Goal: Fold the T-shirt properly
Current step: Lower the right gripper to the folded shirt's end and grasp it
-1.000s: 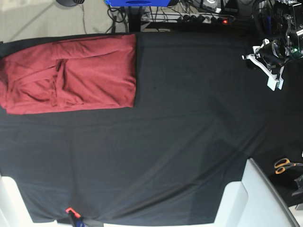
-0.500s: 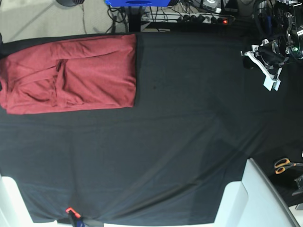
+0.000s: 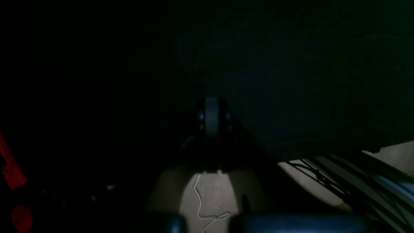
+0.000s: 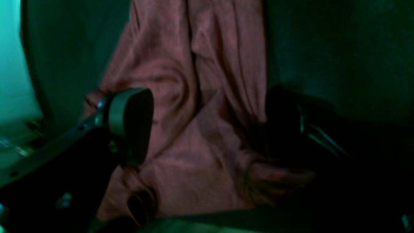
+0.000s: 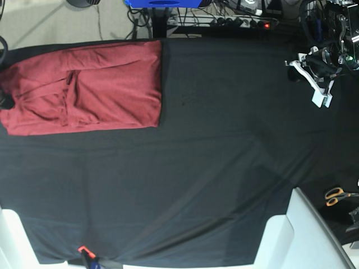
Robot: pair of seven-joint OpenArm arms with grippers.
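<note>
The T-shirt (image 5: 84, 87) is a brick-red folded bundle on the black cloth at the far left of the table. In the right wrist view the T-shirt (image 4: 200, 97) lies wrinkled just below my right gripper (image 4: 207, 126). That gripper is open, one finger (image 4: 129, 123) over the shirt's left part and the other dark at the right. From the base view only a dark bit of the right gripper (image 5: 4, 101) shows at the shirt's left edge. My left gripper (image 5: 317, 89) hangs shut and empty at the far right, far from the shirt. In the dark left wrist view the left gripper (image 3: 212, 118) has its fingers pressed together.
The black cloth (image 5: 213, 168) covers the table. Orange-handled scissors (image 5: 336, 196) lie at the right edge. White panels (image 5: 305, 235) stand at the front corners. A power strip with cables (image 5: 247, 22) and a blue object (image 5: 162, 3) sit behind the table. An orange clip (image 5: 84, 249) is at the front edge.
My left gripper has barely moved. A dark part of the right gripper now shows at the shirt's left edge.
</note>
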